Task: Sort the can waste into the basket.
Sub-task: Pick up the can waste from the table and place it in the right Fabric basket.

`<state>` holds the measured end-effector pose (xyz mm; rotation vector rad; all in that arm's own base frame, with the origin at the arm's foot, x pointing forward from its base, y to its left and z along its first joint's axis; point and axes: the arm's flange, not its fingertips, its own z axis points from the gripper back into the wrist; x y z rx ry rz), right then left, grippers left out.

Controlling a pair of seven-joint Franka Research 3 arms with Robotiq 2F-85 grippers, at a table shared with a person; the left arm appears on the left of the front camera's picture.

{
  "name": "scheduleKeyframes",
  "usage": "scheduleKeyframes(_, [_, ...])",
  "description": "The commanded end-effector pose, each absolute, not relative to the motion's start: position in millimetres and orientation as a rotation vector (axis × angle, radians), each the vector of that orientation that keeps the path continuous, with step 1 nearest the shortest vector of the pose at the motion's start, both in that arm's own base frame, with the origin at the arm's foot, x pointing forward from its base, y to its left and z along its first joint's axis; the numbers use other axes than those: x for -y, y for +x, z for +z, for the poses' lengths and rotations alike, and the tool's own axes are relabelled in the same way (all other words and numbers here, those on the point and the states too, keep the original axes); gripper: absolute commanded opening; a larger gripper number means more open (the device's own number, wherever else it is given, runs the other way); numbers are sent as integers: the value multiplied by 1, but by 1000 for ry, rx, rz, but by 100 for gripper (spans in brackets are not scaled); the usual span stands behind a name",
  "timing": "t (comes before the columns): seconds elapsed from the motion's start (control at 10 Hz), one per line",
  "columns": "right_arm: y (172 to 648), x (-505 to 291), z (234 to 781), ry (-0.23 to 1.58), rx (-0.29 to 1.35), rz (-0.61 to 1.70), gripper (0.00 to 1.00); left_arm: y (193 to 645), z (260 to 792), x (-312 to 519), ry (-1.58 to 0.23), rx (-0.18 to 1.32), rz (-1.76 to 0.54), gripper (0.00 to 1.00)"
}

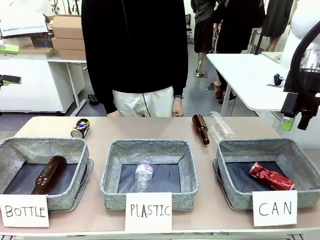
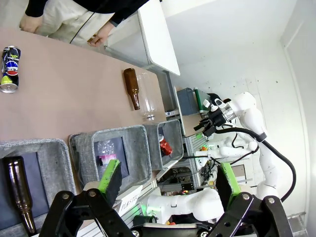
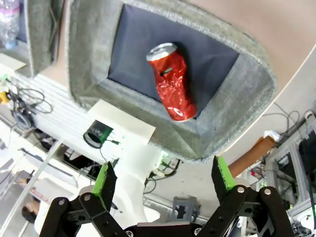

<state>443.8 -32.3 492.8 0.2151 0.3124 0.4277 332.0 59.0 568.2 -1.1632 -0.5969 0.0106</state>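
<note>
Tan tabletop, dark can, white table beyond

can in basket (rightmost), second can far-left

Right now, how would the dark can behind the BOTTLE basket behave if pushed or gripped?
The dark can lies on its side, so a push would probably roll it. It looks dented, so likely thin-walled, light and easy to crush further.

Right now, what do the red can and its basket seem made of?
Red can: thin metal, probably aluminium, glossy: dented, glinting, silver rim. CAN basket: grey woven fabric, matte: mottled weave, soft rounded walls.
</note>
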Motion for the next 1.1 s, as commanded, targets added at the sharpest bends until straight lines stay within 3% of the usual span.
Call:
scheduleKeyframes(0.0, [450, 34, 498, 271, -268, 396, 100, 334, 567, -58, -1185, 620, -6, 100])
scheduleKeyframes(0.1, [451, 43, 521, 478, -101, 293, 100, 334, 567, -58, -1185, 620, -6, 100])
scheduleKeyframes(0.2, [442, 61, 556, 865, 132, 232, 100, 334, 567, -58, -1185, 620, -6, 100])
scheduleKeyframes(0.3, [439, 79, 587, 1198, 21, 93, 100, 334, 567, -58, -1185, 620, -6, 100])
scheduleKeyframes(0.4, [445, 87, 599, 1295, -122, -123, 100, 334, 567, -58, -1185, 620, -6, 100])
scheduleKeyframes(0.6, [464, 84, 596, 1373, -207, -131, 100, 334, 567, -58, -1185, 620, -6, 100])
scheduleKeyframes(0.7, [427, 90, 604, 922, -192, 175, 100, 334, 567, -58, -1185, 620, -6, 100])
scheduleKeyframes(1.0, [427, 90, 604, 922, -192, 175, 100, 334, 567, -58, -1185, 620, -6, 100])
